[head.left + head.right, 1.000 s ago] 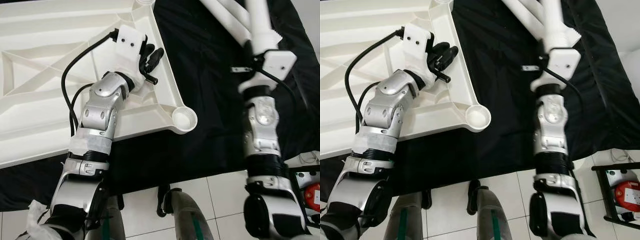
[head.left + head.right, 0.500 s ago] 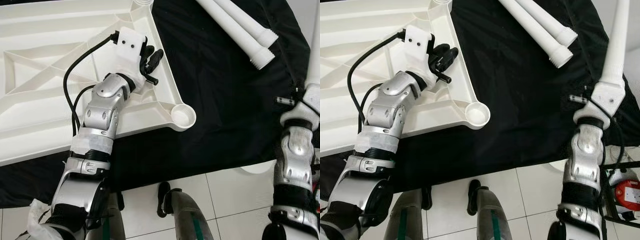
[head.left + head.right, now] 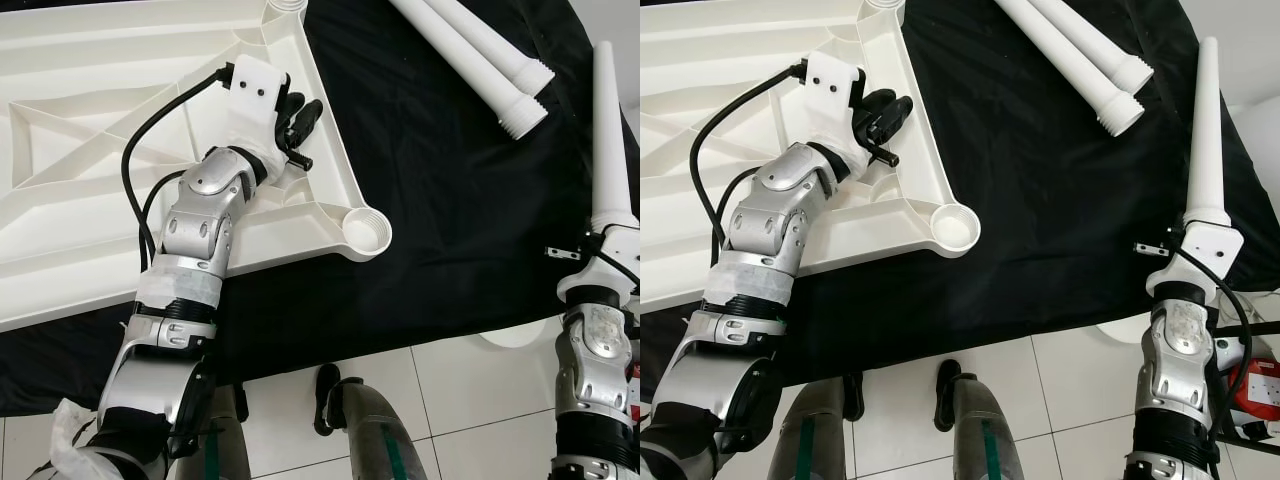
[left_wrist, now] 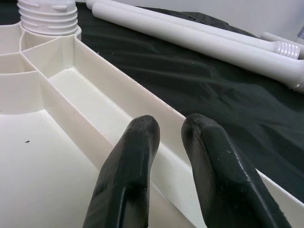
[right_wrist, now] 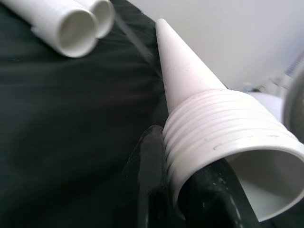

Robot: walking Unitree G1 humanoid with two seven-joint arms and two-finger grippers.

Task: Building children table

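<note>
While gripped, the table leg (image 3: 1203, 130) seemingly rises beyond right jaws

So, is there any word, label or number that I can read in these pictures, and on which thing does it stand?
No text can be read.
Red object at the right edge: a white label, too small to read.
Tabletop, loose legs, and the leg in the right hand: plain white, no markings.

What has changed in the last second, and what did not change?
The right gripper, shut on a table leg, carried it away from the two legs on the black cloth, out to the robot's right and nearer. The left gripper stayed at the tabletop rim.
</note>
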